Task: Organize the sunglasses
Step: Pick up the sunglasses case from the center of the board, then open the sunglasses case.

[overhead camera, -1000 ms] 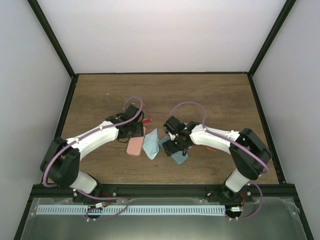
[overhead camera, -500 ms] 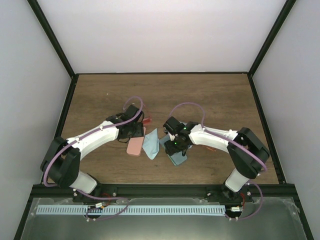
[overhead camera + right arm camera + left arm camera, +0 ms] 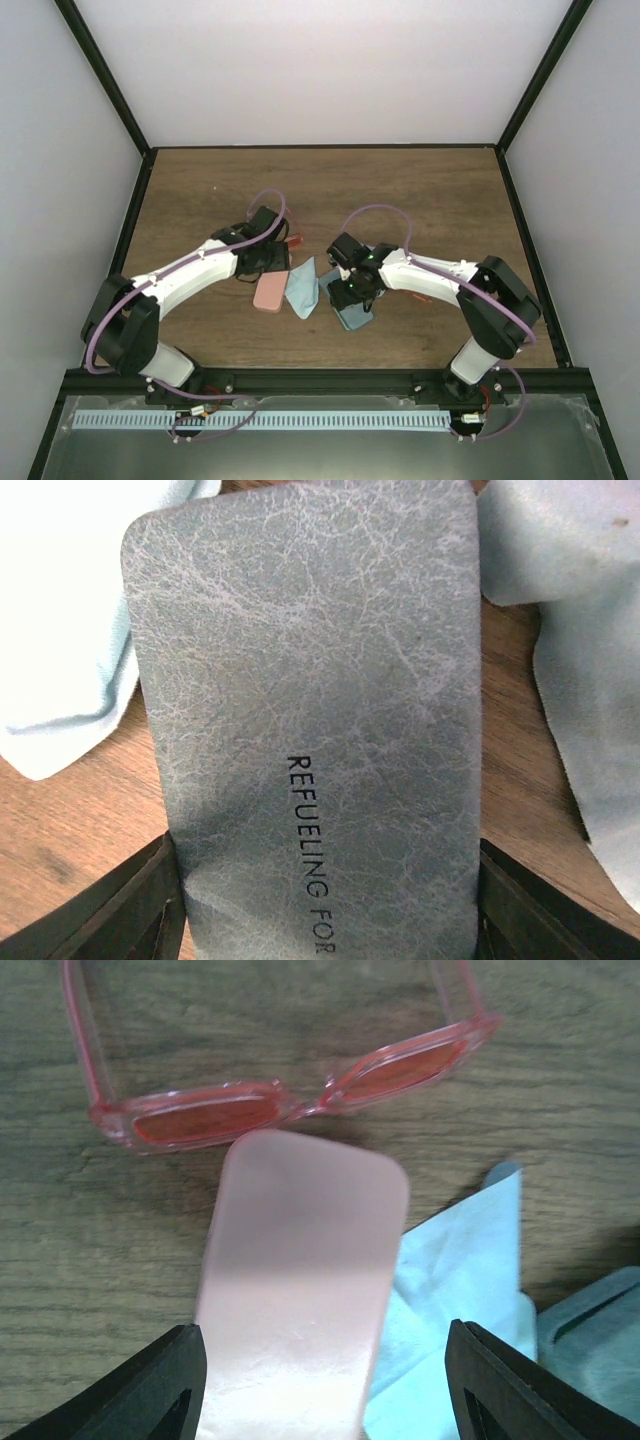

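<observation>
The sunglasses (image 3: 290, 1100) lie behind a case (image 3: 300, 1280), a cloth (image 3: 460, 1260) to its right.

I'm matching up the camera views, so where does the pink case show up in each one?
Top external: the pink case lies left of centre, near the front.
Left wrist: lower centre, just below the sunglasses.
Right wrist: not in it; the grey-blue case fills that view.
Shared landmark: the light blue cloth, directly right of the pink case in both.
</observation>
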